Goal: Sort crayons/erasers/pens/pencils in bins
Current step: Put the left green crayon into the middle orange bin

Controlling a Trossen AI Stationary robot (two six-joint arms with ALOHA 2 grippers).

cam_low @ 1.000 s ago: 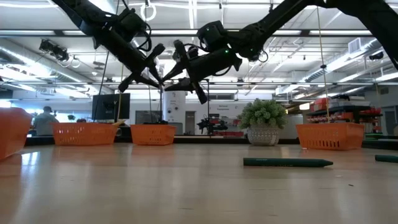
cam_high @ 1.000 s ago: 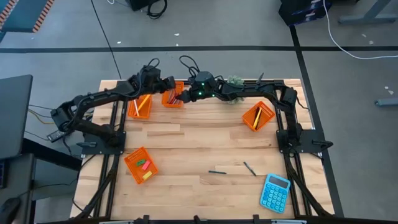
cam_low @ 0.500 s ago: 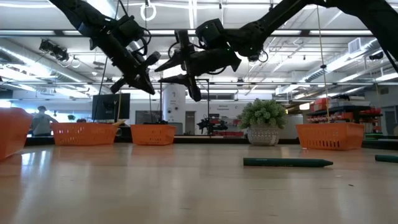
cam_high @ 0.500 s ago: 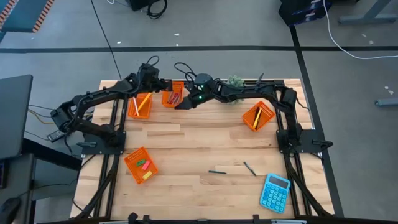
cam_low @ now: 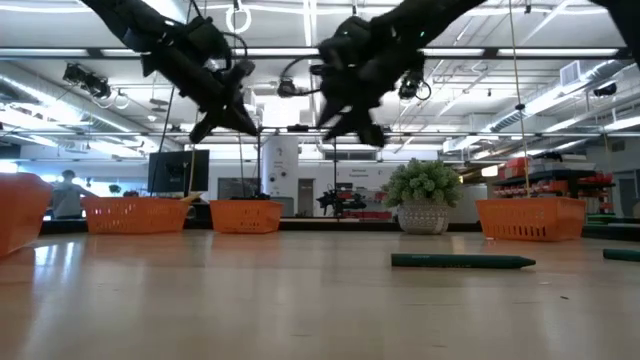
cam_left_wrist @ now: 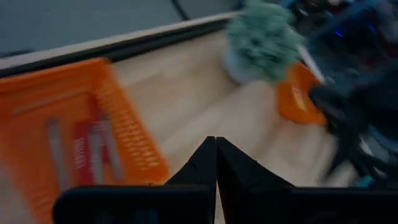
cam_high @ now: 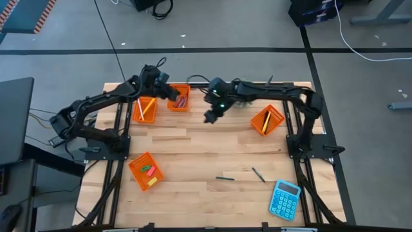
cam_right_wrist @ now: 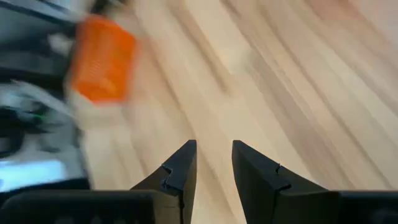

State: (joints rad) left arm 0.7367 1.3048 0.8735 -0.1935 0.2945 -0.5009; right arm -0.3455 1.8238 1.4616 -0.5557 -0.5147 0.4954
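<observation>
Crayons [cam_high: 181, 101] lie in a bin [cam_high: 179, 96] at the tabletop's [cam_high: 206, 145] far edge, between another bin [cam_high: 145, 109] holding a yellow pencil [cam_high: 144, 107] and a small potted plant [cam_low: 424, 195]; a third bin [cam_high: 267, 120] sits toward the right, and a fourth bin [cam_high: 145, 171] at front left holds erasers [cam_high: 150, 173]. Two dark pens [cam_high: 224, 178] lie loose near the front beside a blue calculator [cam_high: 284, 199]. The left gripper [cam_high: 168, 91] hangs just above the crayon bin with jaws together and empty, while the right gripper [cam_high: 210, 117] hovers over bare wood with jaws apart, nothing between them.
</observation>
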